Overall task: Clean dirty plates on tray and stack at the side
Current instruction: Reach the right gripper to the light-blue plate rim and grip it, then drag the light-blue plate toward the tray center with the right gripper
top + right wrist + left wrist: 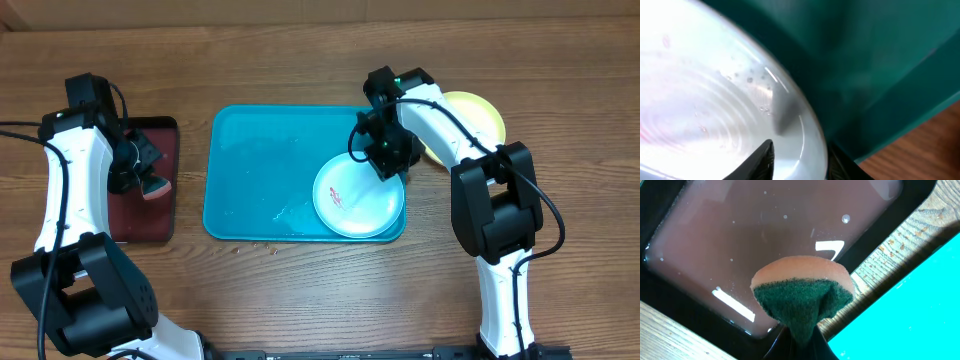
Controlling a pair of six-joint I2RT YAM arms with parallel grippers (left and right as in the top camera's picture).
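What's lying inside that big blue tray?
One white plate with a red smear, in the tray's near right corner, and some wet patches. The right claw is closing on its rim, hiding that edge.

Teal tray; white plate, seemingly red-smeared

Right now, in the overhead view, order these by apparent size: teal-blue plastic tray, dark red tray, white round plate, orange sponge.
Largest to smallest:
1. Large rectangular teal-blue plastic tray
2. Black-rimmed dark red tray, partly hidden
3. Round white plastic plate
4. Orange-and-green sponge
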